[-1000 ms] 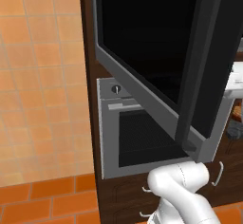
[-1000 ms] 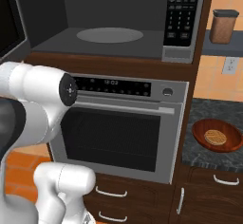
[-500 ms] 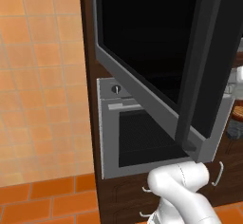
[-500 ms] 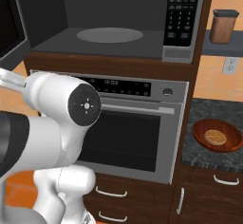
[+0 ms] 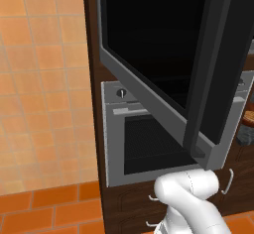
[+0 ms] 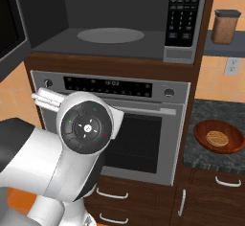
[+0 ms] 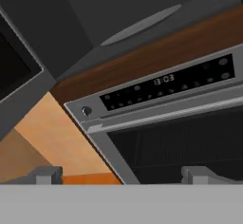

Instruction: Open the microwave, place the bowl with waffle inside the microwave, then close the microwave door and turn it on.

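I see the microwave door (image 5: 163, 69) swung open, blocking the left base view; right base view shows the microwave (image 6: 115, 24) cavity, bowl (image 6: 221, 136) with waffle (image 6: 218, 137) on counter (image 6: 210, 119). Gripper (image 7: 121, 175) jaws spread wide, empty, facing oven (image 7: 180, 118).

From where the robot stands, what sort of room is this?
A home kitchen, by the look of it: an open microwave built in above a steel oven, with a bowl holding a waffle on a dark counter.
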You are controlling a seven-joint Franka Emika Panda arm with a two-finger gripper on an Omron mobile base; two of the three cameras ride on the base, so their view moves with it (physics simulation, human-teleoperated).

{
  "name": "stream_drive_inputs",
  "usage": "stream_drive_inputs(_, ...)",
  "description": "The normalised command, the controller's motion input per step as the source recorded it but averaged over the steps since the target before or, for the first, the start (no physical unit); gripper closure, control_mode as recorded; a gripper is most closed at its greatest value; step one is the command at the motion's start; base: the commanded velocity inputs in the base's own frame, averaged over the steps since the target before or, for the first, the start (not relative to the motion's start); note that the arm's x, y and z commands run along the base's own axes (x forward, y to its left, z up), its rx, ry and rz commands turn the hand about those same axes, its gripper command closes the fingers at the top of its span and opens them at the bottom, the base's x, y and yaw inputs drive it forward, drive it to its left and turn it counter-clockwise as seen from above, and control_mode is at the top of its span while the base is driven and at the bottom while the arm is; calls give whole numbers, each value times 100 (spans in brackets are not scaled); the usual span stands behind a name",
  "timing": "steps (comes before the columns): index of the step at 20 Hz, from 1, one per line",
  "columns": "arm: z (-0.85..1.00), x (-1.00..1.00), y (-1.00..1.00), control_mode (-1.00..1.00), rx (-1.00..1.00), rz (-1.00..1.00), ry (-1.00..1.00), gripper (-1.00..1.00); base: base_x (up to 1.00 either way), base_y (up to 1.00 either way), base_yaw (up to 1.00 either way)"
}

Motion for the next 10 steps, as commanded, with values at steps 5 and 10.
stream_drive_inputs(5, -30, 14, -100, -100, -2, -47, 23, -100, 0, 0, 0)
stream_drive_inputs(10, -56, 27, -100, -100, 0, -36, 10, -100, 0, 0, 0)
